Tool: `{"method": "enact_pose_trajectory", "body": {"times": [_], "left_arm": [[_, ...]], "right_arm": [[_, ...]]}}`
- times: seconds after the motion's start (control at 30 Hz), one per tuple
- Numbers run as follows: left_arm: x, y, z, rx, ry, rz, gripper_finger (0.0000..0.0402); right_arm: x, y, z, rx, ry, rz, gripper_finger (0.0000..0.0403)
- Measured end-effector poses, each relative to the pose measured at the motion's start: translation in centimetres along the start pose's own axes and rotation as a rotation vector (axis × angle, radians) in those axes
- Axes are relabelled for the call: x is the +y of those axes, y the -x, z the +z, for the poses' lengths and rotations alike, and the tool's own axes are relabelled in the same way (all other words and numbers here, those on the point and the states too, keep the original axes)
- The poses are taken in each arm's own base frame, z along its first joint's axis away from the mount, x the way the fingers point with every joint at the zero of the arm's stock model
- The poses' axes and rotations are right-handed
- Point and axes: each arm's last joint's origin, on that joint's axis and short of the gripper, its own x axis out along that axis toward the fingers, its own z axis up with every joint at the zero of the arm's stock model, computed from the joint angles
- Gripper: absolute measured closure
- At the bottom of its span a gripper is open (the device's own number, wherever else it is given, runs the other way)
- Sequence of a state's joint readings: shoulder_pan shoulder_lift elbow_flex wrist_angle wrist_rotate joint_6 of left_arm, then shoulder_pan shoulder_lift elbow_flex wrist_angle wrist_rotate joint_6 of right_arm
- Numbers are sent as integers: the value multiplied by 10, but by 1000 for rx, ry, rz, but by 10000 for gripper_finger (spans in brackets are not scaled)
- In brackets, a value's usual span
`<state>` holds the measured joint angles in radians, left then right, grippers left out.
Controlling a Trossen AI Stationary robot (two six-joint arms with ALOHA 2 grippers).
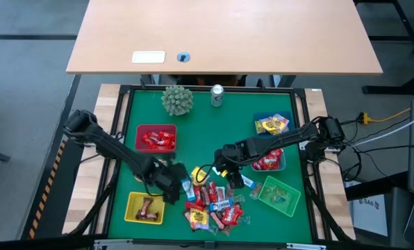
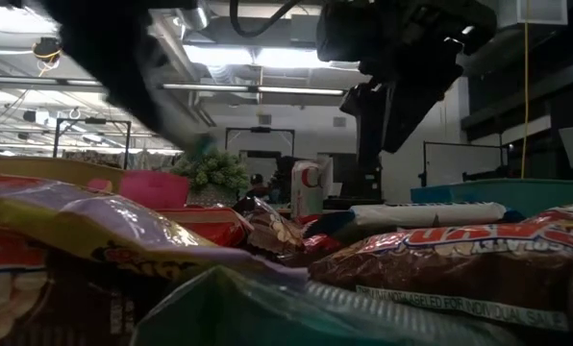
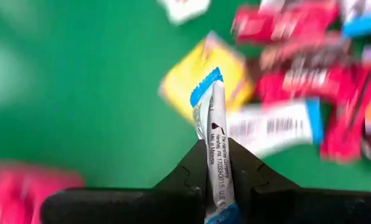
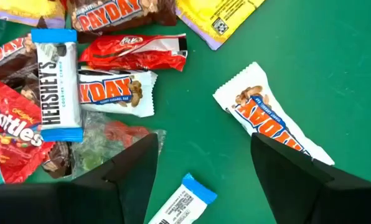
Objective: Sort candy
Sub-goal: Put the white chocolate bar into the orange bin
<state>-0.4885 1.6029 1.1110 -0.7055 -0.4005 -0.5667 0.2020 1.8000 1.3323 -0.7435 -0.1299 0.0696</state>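
L gripper [image 3: 218, 163] w/ fingers clamped on a blue-white candy bar [image 3: 215, 130] by its end above the bench pile [image 1: 210, 205] could let it slip; R gripper [image 4: 204, 163], fingers apart, hovers over the pile, risks nudging neighbours.

Left gripper [image 1: 174, 186] pinched tight — arm stretched inward; right gripper [image 1: 224, 171] spread wide.

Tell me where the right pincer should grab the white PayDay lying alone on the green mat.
Grip the white PayDay across its narrow middle, descending from straight above. It lies flat and apart from the pile, with bare green mat along both long edges, so the open right pincer probably has room for both fingers.
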Motion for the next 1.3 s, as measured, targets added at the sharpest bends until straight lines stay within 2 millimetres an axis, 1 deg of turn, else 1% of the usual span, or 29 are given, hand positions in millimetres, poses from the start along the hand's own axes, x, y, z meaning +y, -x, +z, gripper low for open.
{"method": "enact_pose_trajectory", "body": {"times": [0.17, 0.33, 0.43, 0.5, 0.63, 0.77, 0.87, 0.97, 1.07, 1.2, 1.3], "left_arm": [[19, 22, -17, 182, 123, 37, 383], [25, 27, -34, 388, 191, 100, 373], [27, 28, -38, 436, 221, 123, 363], [27, 28, -38, 434, 243, 132, 353], [27, 28, -38, 429, 266, 137, 321], [28, 27, -36, 396, 289, 164, 286], [27, 26, -33, 339, 296, 167, 270], [23, 23, -27, 251, 317, 145, 265], [20, 21, -21, 173, 311, 118, 264], [16, 20, -14, 111, 295, 78, 264], [14, 20, -13, 94, 285, 61, 264]], "right_arm": [[0, 0, 0, 1, -1, 0, 148], [0, 0, -2, 24, -4, -1, 149], [0, 0, -3, 31, -6, -2, 149], [0, 0, -3, 36, -7, -2, 149], [1, 0, -5, 54, -22, 23, 149], [1, -3, -9, 72, -100, 38, 149], [0, -9, -16, 102, -194, 30, 149], [-2, -16, -25, 140, -286, 18, 149], [0, -22, -33, 169, -332, -9, 149], [8, -29, -43, 188, -344, -91, 149], [14, -33, -48, 200, -349, -112, 149]]}}
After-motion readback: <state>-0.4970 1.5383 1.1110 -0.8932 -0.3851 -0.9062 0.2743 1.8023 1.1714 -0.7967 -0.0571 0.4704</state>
